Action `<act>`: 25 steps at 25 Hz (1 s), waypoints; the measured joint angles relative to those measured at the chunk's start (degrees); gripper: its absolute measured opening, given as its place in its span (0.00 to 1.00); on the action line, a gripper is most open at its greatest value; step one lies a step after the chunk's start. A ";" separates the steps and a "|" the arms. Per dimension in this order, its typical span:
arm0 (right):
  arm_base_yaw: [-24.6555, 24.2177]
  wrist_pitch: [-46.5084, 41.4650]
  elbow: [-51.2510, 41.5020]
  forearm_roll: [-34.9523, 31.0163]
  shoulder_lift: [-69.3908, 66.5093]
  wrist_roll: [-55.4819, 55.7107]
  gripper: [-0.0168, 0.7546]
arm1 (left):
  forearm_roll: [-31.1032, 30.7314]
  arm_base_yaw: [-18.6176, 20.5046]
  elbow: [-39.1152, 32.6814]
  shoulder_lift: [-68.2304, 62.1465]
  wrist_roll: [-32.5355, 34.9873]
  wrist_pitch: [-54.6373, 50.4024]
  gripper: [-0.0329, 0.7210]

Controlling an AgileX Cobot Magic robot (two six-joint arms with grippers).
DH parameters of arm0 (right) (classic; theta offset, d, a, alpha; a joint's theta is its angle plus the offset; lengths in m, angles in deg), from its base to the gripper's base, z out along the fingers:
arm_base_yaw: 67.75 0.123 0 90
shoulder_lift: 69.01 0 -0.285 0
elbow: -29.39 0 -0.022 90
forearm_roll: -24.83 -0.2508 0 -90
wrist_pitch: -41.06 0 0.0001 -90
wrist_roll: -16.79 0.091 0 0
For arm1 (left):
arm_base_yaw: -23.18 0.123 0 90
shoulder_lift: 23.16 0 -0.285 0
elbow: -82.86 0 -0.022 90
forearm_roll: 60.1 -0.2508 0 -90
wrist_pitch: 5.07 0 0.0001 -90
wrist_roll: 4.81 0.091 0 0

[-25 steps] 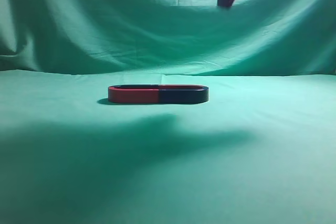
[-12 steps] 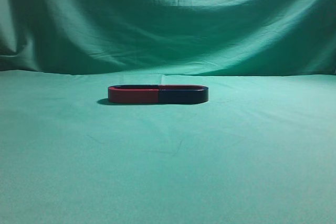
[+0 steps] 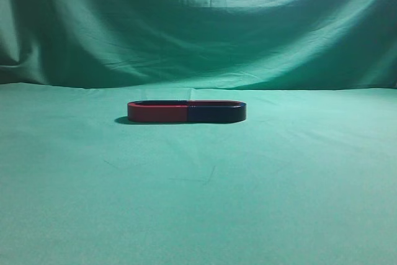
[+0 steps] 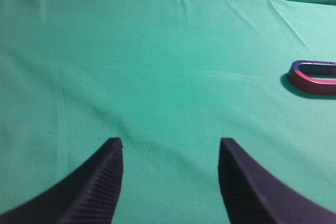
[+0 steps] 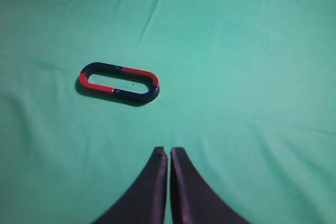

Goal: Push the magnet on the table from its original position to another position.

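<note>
The magnet (image 3: 217,114), with its navy-black arm facing the camera and a red rear arm, lies flat on the table (image 3: 285,190). It is joined end to end with a like-sized red-fronted magnet (image 3: 158,113), and together they form one oval ring. In the right wrist view the magnet (image 5: 140,96) is the ring's right half and the red-fronted one (image 5: 90,84) the left half. My right gripper (image 5: 168,150) is shut and empty, short of the ring. My left gripper (image 4: 170,141) is open and empty over bare cloth. Neither gripper shows in the exterior view.
The red-fronted magnet's bend (image 4: 312,80) shows at the right edge of the left wrist view. Wrinkled green cloth (image 3: 198,29) hangs as a backdrop behind the table. Green cloth lies all round the ring.
One second ago a dark arm part hung at the top of the exterior view and cast a broad shadow on the cloth. Both are gone now. The magnets have not moved.
</note>
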 joint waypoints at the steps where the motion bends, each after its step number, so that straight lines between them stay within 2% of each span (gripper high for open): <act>1: 0.00 0.95 -2.24 0.00 1.91 0.00 0.02 | 0.00 0.00 0.00 0.00 0.00 0.00 0.54; 10: 0.00 3.05 -15.66 -0.04 17.08 0.00 0.02 | 0.00 0.00 0.00 0.00 0.00 0.00 0.54; 14: 0.00 10.74 -22.55 2.41 22.74 0.00 0.02 | 0.00 0.00 0.00 0.00 0.00 0.00 0.54; 17: -0.14 20.10 -29.27 5.88 26.70 0.00 0.02 | 0.00 0.00 0.00 0.00 0.00 0.00 0.54; 20: -3.15 28.92 -37.20 6.83 31.15 0.00 0.02 | 0.00 0.00 0.00 0.00 0.00 0.00 0.54; 25: -12.31 38.14 -49.74 6.49 39.24 0.00 0.02 | 0.00 0.00 0.00 0.00 0.00 0.00 0.54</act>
